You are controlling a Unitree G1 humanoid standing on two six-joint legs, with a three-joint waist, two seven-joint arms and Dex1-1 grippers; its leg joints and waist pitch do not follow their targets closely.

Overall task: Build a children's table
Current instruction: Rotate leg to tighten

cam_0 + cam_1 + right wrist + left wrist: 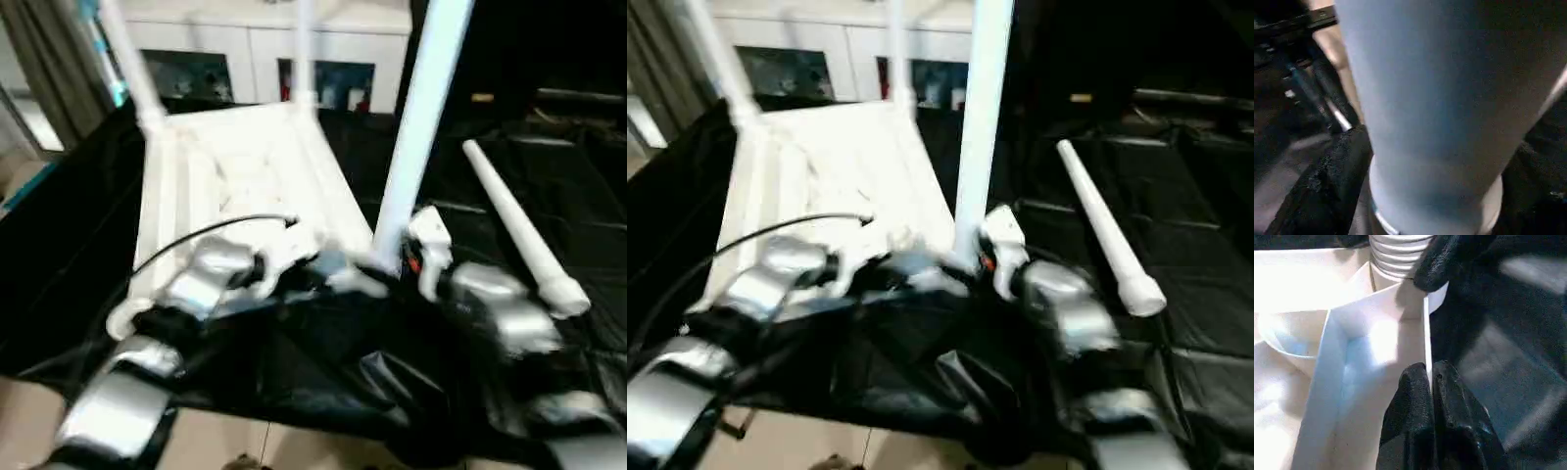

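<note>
White table rib (pixel 1426 340) between left gripper (pixel 1431 382) fingers

black sheet (pixel 549 196) over worktop; white cabinet (pixel 265 49) behind.

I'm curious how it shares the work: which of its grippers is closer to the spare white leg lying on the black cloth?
The right gripper, at the upright leg beside the loose leg. The left gripper pinches the tabletop rim, farther off.
</note>
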